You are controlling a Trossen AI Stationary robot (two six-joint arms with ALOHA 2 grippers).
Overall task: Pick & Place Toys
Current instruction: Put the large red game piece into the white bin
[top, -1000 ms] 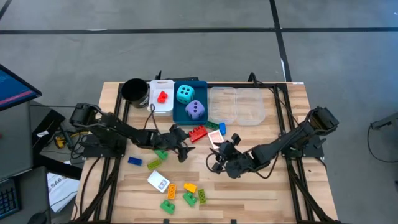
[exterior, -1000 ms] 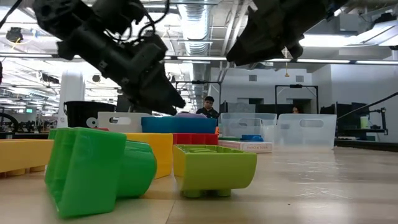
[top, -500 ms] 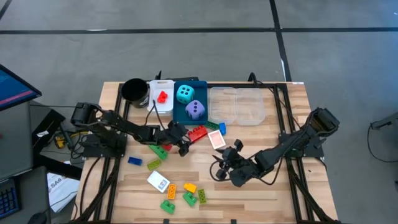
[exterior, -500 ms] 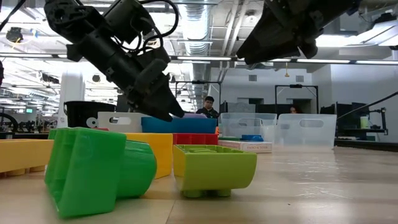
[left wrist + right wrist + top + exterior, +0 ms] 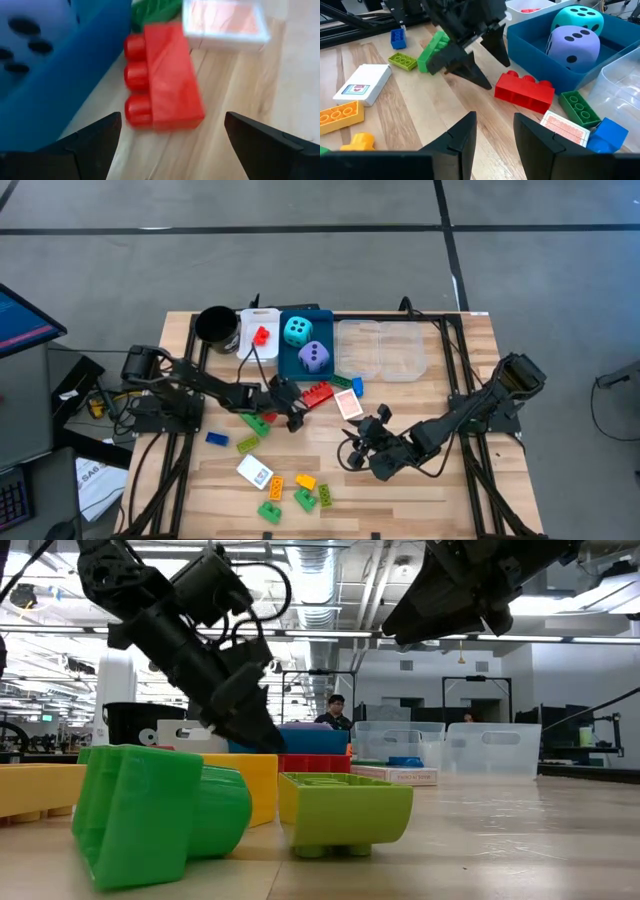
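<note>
A red brick (image 5: pixel 318 393) lies on the wooden table beside the blue tray (image 5: pixel 325 319), which holds a cyan die (image 5: pixel 296 331) and a purple die (image 5: pixel 314 358). My left gripper (image 5: pixel 296 405) is open and tipped down just left of the brick. In the left wrist view the brick (image 5: pixel 165 85) lies ahead of the two fingers, and my left gripper (image 5: pixel 170 135) touches nothing. My right gripper (image 5: pixel 358 442) hovers partly open and empty, nearer the table's front edge. Its wrist view shows my right gripper (image 5: pixel 492 137) facing the brick (image 5: pixel 525 92).
A pink-backed card (image 5: pixel 347 402), a green brick (image 5: pixel 342 381) and a blue brick (image 5: pixel 357 386) lie right of the red brick. Several bricks and a white card (image 5: pixel 254 472) are scattered near the front. A white tray (image 5: pixel 260 335), clear trays (image 5: pixel 385 348) and a black cup (image 5: pixel 216 326) stand at the back.
My left gripper has sunk toward the table and tipped further down, edging toward the red brick. My right gripper first drew back toward the table's near edge, away from the pink card, then kept still. No toy has moved.
</note>
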